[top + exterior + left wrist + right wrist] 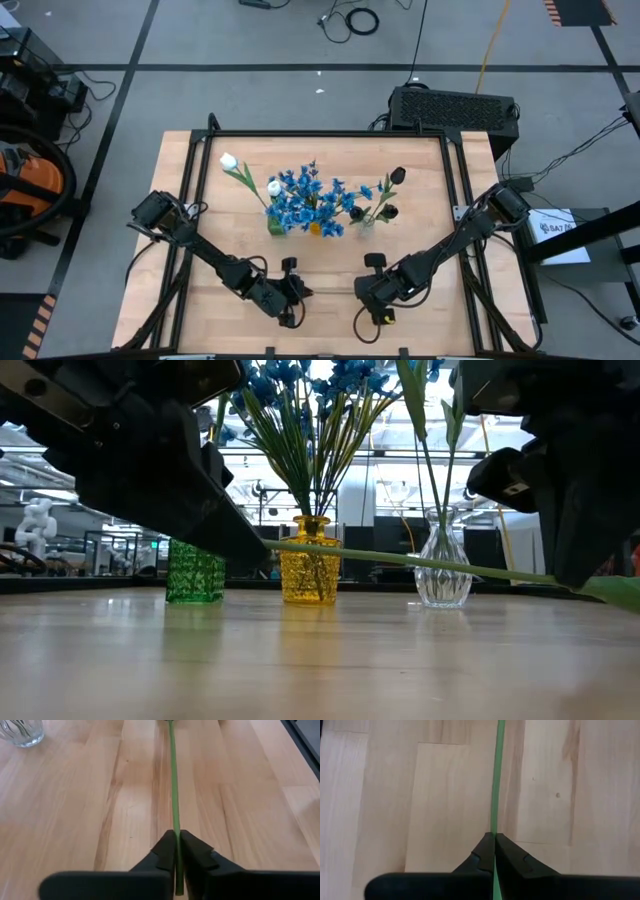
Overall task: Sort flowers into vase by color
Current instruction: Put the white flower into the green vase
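A single flower's thin green stem (420, 562) hangs nearly level above the table's near middle, held by both grippers. My left gripper (176, 836) is shut on it at the left, my right gripper (494, 837) at the right. A leaf (620, 592) shows past the right gripper; the bloom I cannot make out. Farther back stand three vases: a green one (276, 225) with two white tulips (228, 160), a yellow one (315, 228) full of blue flowers (310, 195), and a clear glass one (365, 220) with dark buds (397, 175). My left gripper pinches the stem near its bare end (175, 827) between its two fingertips. The fingers slant down from the table's left, and the stem runs lengthwise out from between them. The stem is clear of the table, almost level. My right gripper pinches the stem farther along (495, 827) between its two fingertips, coming steeply from above on the table's right side. The stem runs on past the fingers (480, 851) and stays off the wood.
The vases stand in a row across the table's middle (195, 572), behind the held stem. Bare wooden tabletop (330, 270) lies between the vases and the grippers. A black frame (455, 190) edges the table.
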`<state>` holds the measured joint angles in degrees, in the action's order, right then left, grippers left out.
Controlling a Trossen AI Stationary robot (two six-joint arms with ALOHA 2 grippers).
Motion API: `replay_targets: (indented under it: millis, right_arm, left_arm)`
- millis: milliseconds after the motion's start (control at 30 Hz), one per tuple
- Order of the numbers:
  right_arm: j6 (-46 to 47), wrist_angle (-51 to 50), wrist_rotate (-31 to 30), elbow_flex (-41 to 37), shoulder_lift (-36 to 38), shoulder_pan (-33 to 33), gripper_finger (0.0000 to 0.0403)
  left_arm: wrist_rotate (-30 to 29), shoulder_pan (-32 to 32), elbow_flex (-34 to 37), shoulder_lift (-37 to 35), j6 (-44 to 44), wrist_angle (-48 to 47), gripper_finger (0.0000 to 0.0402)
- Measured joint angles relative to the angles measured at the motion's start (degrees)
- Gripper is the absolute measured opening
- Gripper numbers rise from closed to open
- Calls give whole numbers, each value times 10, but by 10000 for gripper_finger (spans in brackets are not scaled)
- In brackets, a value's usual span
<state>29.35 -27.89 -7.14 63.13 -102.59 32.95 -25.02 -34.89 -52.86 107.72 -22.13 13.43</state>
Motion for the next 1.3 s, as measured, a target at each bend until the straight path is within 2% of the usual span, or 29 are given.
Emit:
replay_targets:
  millis: [67,167,333,433,600,733,833,967,1133,1300]
  right_arm:
    - [3,3,-1,0,0,0,0]
    - [16,5,-2,0,0,0,11]
    - [50,-7,-4,0,9,3,56]
    - [57,-33,-5,0,41,6,83]
    - [97,-72,-58,0,114,28,95]
    - [91,-74,-116,0,174,80,92]
    - [119,-119,-192,0,220,130,88]
    - [155,-139,-304,0,247,194,82]
    - [130,-123,-467,0,224,232,79]
    - [66,-53,-602,0,184,205,79]
  left_arm:
    - [1,0,0,0,0,-4,11]
    - [2,0,0,0,0,-6,13]
    - [3,0,0,-12,1,-38,18]
    - [-2,-1,0,-35,1,-87,18]
    - [0,-6,0,-105,6,-157,19]
    - [2,-30,0,-178,42,-207,19]
    - [0,-53,0,-237,80,-240,19]
    - [-40,-79,0,-315,123,-227,19]
    - [-124,-103,0,-371,233,-107,19]
    - [-185,-93,0,-377,342,15,19]
